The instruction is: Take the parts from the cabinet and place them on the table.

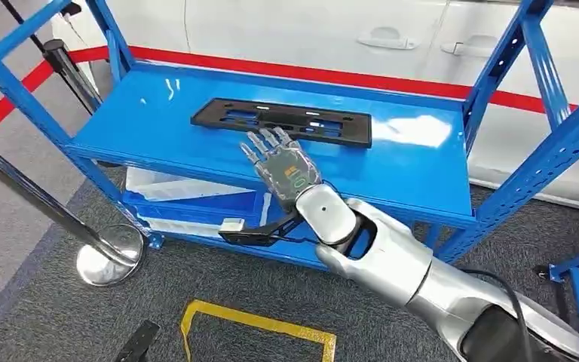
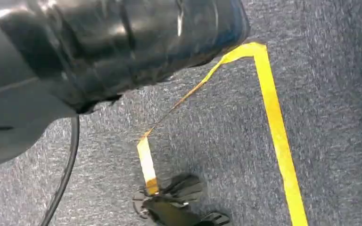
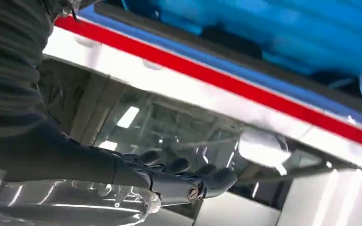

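Part (image 1: 281, 121), black and flat, lies on the blue shelf (image 1: 415, 162), mid frame. Right hand (image 1: 280, 162) reaches flat, fingers apart, holding nothing. Part not moved yet.

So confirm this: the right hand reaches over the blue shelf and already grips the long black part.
Not quite. In the head view the right hand is over the blue shelf with fingers spread, just short of the long black part, not gripping it.

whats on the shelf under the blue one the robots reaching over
Below the top shelf, white sheets lie on the lower shelf. The top shelf and the right hand cover the rest.
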Available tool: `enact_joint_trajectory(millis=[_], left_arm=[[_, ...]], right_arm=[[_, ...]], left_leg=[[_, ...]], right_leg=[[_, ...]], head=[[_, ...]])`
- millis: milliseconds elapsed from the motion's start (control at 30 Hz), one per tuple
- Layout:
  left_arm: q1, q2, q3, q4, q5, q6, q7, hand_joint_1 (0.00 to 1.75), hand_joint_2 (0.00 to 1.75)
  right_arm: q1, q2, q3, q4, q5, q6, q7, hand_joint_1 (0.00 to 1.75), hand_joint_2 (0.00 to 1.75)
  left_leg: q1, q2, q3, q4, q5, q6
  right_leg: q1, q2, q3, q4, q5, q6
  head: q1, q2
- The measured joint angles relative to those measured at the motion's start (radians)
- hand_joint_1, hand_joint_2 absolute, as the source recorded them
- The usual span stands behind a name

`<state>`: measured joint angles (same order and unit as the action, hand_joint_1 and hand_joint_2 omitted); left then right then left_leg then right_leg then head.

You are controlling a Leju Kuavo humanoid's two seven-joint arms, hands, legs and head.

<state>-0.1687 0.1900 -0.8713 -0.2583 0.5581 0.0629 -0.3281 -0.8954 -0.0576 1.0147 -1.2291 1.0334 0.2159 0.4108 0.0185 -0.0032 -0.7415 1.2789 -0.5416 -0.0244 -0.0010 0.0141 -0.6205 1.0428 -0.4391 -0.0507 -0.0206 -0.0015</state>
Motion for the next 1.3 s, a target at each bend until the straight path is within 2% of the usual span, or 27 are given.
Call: enact_joint_trajectory(millis=[67, 100, 167, 233, 267, 300, 333, 400, 433, 467, 500, 533, 600, 633, 667, 767, 833, 867, 933, 967, 1000, 1033, 1100, 1133, 1167, 1267, 1300], left_arm=[[-0.002, 0.0, 0.0, 0.0, -0.001, 0.0, 0.0, 0.0, 0.0], [-0.003, 0.0, 0.0, 0.0, -0.001, 0.0, 0.001, 0.0, 0.0], [-0.004, 0.0, 0.0, 0.001, -0.001, 0.0, 0.003, 0.0, 0.0], [-0.006, 0.0, 0.0, 0.001, -0.002, -0.001, 0.003, 0.0, 0.0], [-0.002, 0.0, 0.0, 0.001, -0.002, -0.001, 0.004, 0.0, 0.0], [-0.001, 0.0, 0.0, 0.001, -0.002, -0.001, 0.005, 0.0, 0.0], [-0.001, 0.0, 0.0, 0.001, -0.002, -0.001, 0.005, 0.0, 0.0], [-0.004, -0.001, 0.0, 0.001, -0.003, -0.002, 0.005, 0.0, 0.0], [-0.004, -0.002, 0.0, 0.001, -0.004, -0.002, 0.005, 0.0, 0.0], [-0.003, -0.003, 0.0, 0.001, -0.005, -0.002, 0.005, 0.0, 0.0], [-0.003, -0.004, 0.0, 0.001, -0.005, -0.002, 0.005, 0.0, 0.0], [-0.003, -0.005, 0.0, 0.001, -0.008, -0.003, 0.007, 0.0, 0.0], [-0.005, -0.008, 0.0, 0.001, -0.011, -0.005, 0.008, 0.0, 0.0], [-0.006, -0.008, 0.0, 0.001, -0.012, -0.006, 0.009, 0.0, 0.0], [-0.008, -0.008, 0.0, 0.001, -0.013, -0.006, 0.01, 0.0, 0.0], [-0.007, -0.01, 0.0, 0.001, -0.014, -0.006, 0.01, 0.0, 0.0], [-0.007, -0.011, 0.0, 0.001, -0.015, -0.006, 0.01, 0.0, 0.0], [-0.009, -0.011, 0.0, 0.001, -0.016, -0.007, 0.01, 0.0, 0.0], [-0.008, -0.011, 0.0, 0.001, -0.016, -0.007, 0.01, 0.0, 0.0], [-0.006, -0.011, 0.0, 0.001, -0.016, -0.007, 0.01, 0.0, 0.0], [-0.004, -0.011, 0.0, 0.001, -0.015, -0.007, 0.011, 0.0, 0.0], [-0.003, -0.011, 0.0, 0.001, -0.016, -0.007, 0.011, 0.0, 0.0], [-0.005, -0.011, 0.0, 0.001, -0.016, -0.007, 0.01, 0.0, 0.0], [-0.006, -0.011, 0.001, 0.001, -0.016, -0.006, 0.01, 0.0, 0.0], [-0.008, -0.011, 0.001, 0.001, -0.016, -0.007, 0.01, 0.0, 0.0], [-0.006, -0.011, 0.001, 0.001, -0.017, -0.007, 0.011, 0.0, 0.0], [-0.005, -0.011, 0.001, 0.001, -0.017, -0.007, 0.011, 0.0, 0.0]], right_arm=[[-0.001, 0.01, 0.002, 0.021, -0.002, -0.001, -0.01, 0.0, 1.75], [-0.001, 0.018, 0.002, 0.03, -0.007, -0.001, -0.019, 0.0, 1.75], [-0.002, 0.029, 0.003, 0.048, -0.013, 0.0, -0.031, 0.0, 1.75], [0.003, 0.039, 0.006, 0.064, -0.006, 0.0, -0.035, 0.0, 1.75], [0.003, 0.047, 0.009, 0.072, 0.0, 0.0, -0.037, 0.0, 1.75], [0.003, 0.051, 0.01, 0.077, 0.006, 0.0, -0.037, 0.0, 1.75], [0.002, 0.054, 0.011, 0.082, 0.01, 0.0, -0.038, 0.0, 1.75], [0.003, 0.063, 0.013, 0.103, 0.018, 0.0, -0.044, 0.0, 1.75], [0.008, 0.067, 0.018, 0.115, 0.02, 0.002, -0.047, 0.0, 1.75], [0.014, 0.07, 0.021, 0.124, 0.023, 0.001, -0.052, 0.0, 1.75], [0.016, 0.077, 0.027, 0.138, 0.025, -0.001, -0.06, 0.0, 1.75], [0.015, 0.085, 0.028, 0.149, 0.025, -0.003, -0.066, 0.0, 1.75], [0.015, 0.102, 0.029, 0.166, 0.022, -0.01, -0.077, 0.0, 1.75], [0.014, 0.111, 0.029, 0.175, 0.02, -0.015, -0.079, 0.0, 1.75], [0.014, 0.122, 0.03, 0.182, 0.02, -0.018, -0.081, 0.0, 1.75], [0.016, 0.133, 0.031, 0.201, 0.019, -0.019, -0.082, 0.0, 1.75], [0.015, 0.143, 0.031, 0.209, 0.019, -0.02, -0.082, 0.0, 1.75], [0.014, 0.15, 0.031, 0.211, 0.019, -0.02, -0.082, 0.0, 1.75], [0.016, 0.155, 0.031, 0.219, 0.019, -0.02, -0.082, 0.0, 1.75], [0.017, 0.157, 0.032, 0.222, 0.019, -0.02, -0.082, 0.0, 1.75], [0.018, 0.158, 0.033, 0.228, 0.019, -0.02, -0.082, 0.0, 1.75], [0.018, 0.158, 0.033, 0.232, 0.019, -0.021, -0.083, 0.0, 1.75], [0.016, 0.165, 0.033, 0.239, 0.019, -0.021, -0.087, 0.0, 1.75], [0.015, 0.167, 0.034, 0.242, 0.019, -0.022, -0.088, 0.0, 1.75], [0.012, 0.169, 0.034, 0.245, 0.019, -0.022, -0.088, 0.0, 1.75], [0.012, 0.173, 0.034, 0.256, 0.019, -0.027, -0.091, 0.0, 1.75], [0.011, 0.175, 0.035, 0.259, 0.019, -0.031, -0.091, 0.0, 1.75]], left_leg=[[-0.002, 0.0, 0.051, -0.15, 0.11, 0.011], [-0.005, 0.0, 0.079, -0.231, 0.148, 0.019], [-0.017, -0.002, 0.101, -0.262, 0.129, 0.029], [-0.019, -0.002, 0.098, -0.264, 0.123, 0.032], [-0.018, -0.002, 0.101, -0.271, 0.124, 0.035], [-0.005, 0.001, 0.114, -0.284, 0.129, 0.04], [-0.005, 0.0, 0.122, -0.29, 0.127, 0.042], [-0.005, 0.0, 0.13, -0.29, 0.121, 0.052], [-0.005, 0.0, 0.133, -0.289, 0.117, 0.053], [-0.004, -0.001, 0.136, -0.287, 0.113, 0.053], [-0.002, -0.002, 0.138, -0.283, 0.108, 0.051], [0.0, -0.003, 0.14, -0.278, 0.103, 0.048], [0.005, -0.003, 0.145, -0.263, 0.086, 0.038], [0.002, -0.004, 0.142, -0.258, 0.078, 0.031], [-0.003, -0.004, 0.137, -0.246, 0.074, 0.023], [0.003, -0.004, 0.142, -0.257, 0.076, 0.01], [0.005, -0.001, 0.133, -0.229, 0.052, 0.0], [0.004, -0.001, 0.107, -0.175, 0.026, -0.002], [0.004, -0.001, 0.021, -0.018, -0.03, -0.006], [0.004, -0.001, -0.004, 0.02, -0.035, -0.007], [0.004, -0.001, -0.017, 0.026, -0.016, -0.006], [0.004, -0.001, -0.005, -0.014, 0.02, -0.004], [0.004, -0.001, 0.066, -0.174, 0.115, 0.002], [0.003, -0.002, 0.091, -0.237, 0.124, 0.006], [-0.007, -0.002, 0.109, -0.259, 0.112, 0.009], [-0.009, -0.005, 0.108, -0.259, 0.109, 0.021], [-0.001, -0.004, 0.115, -0.271, 0.114, 0.028]], right_leg=[[0.004, 0.002, 0.018, 0.0, -0.011, 0.001], [0.004, 0.002, 0.024, 0.0, -0.017, 0.002], [0.007, 0.004, 0.019, 0.0, -0.02, 0.008], [0.003, 0.001, 0.017, -0.006, -0.019, 0.015], [0.005, 0.001, 0.02, -0.009, -0.02, 0.019], [0.005, -0.002, 0.015, 0.004, -0.032, 0.026], [0.006, -0.004, 0.004, 0.034, -0.047, 0.033], [0.0, -0.005, -0.07, 0.177, -0.107, 0.04], [-0.003, -0.005, -0.109, 0.241, -0.123, 0.044], [-0.006, -0.005, -0.137, 0.276, -0.12, 0.046], [-0.009, -0.005, -0.142, 0.264, -0.095, 0.049], [-0.012, -0.006, -0.128, 0.217, -0.055, 0.05], [-0.017, -0.007, -0.061, 0.059, 0.038, 0.051], [-0.015, -0.007, -0.049, 0.041, 0.016, 0.051], [-0.012, -0.004, -0.039, 0.018, 0.011, 0.044], [-0.008, 0.0, -0.04, 0.023, 0.01, 0.032], [-0.014, -0.001, -0.027, 0.011, 0.01, 0.02], [-0.014, -0.002, -0.023, 0.01, 0.008, 0.014], [-0.01, -0.002, -0.018, 0.011, 0.004, 0.008], [-0.009, -0.002, -0.017, 0.011, 0.002, 0.006], [-0.008, -0.001, -0.013, 0.011, -0.001, 0.005], [-0.007, 0.0, -0.009, 0.011, -0.003, 0.005], [-0.007, 0.002, 0.002, 0.011, -0.01, 0.009], [-0.007, 0.002, 0.005, 0.01, -0.013, 0.013], [-0.002, 0.003, 0.001, 0.012, -0.014, 0.018], [-0.005, 0.002, 0.006, 0.0, -0.012, 0.032], [0.001, 0.003, 0.011, -0.001, -0.016, 0.039]], head=[[0.0, 0.0], [0.0, 0.0], [0.0, 0.0], [0.002, 0.0], [0.0, 0.0], [0.001, 0.0], [0.003, 0.0], [0.003, 0.0], [0.003, 0.0], [0.003, 0.0], [0.004, 0.0], [0.003, 0.0], [0.004, 0.0], [0.003, 0.0], [0.003, 0.0], [0.002, 0.0], [0.0, 0.0], [-0.006, 0.0], [-0.005, 0.0], [-0.005, 0.0], [-0.005, 0.0], [-0.005, 0.0], [-0.006, 0.0], [-0.005, 0.0], [-0.006, 0.0], [-0.005, 0.0], [-0.003, 0.0]])
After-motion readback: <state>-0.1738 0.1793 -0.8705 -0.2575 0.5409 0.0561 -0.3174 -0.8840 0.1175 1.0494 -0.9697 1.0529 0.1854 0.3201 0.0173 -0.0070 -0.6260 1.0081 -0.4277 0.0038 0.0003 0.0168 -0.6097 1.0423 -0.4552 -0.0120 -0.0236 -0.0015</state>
